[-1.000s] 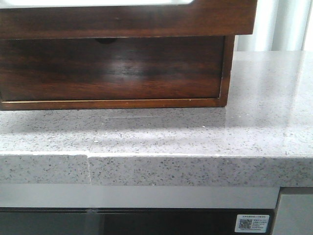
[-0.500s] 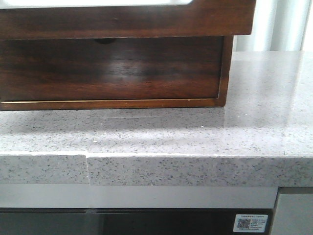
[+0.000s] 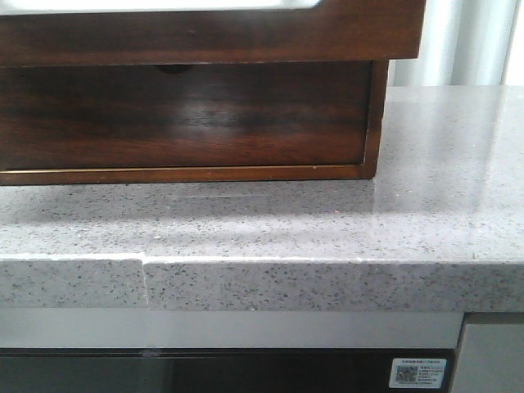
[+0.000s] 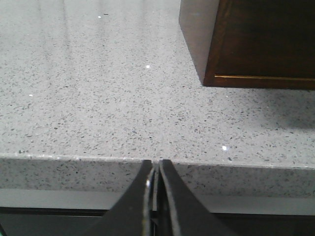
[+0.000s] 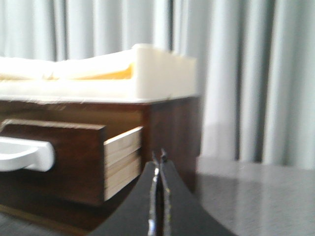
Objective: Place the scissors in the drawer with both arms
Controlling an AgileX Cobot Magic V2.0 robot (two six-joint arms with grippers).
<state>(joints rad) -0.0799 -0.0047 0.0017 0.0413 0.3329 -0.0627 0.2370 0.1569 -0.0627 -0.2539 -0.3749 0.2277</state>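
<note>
The scissors are not in view. The drawer [image 3: 205,37], glossy dark brown with a white lining along its top, juts out of the wooden chest [image 3: 188,115] at the top left of the front view. No gripper shows in that view. My left gripper [image 4: 156,164] is shut and empty at the counter's front edge, with the chest's corner [image 4: 261,44] farther back. My right gripper [image 5: 159,157] is shut close to the chest's side [image 5: 172,132], and nothing shows between its fingers. The white lining [image 5: 162,73] tops the chest there.
The grey speckled counter [image 3: 327,221] carries the chest, and its front edge [image 3: 327,282] has a seam at the left. A dark block with a pale wood side [image 5: 123,160] and a white piece [image 5: 24,155] sticks out of the chest. Pale curtains [image 5: 256,73] hang behind.
Everything in the front view has slid slightly to the left. Nothing else differs.
</note>
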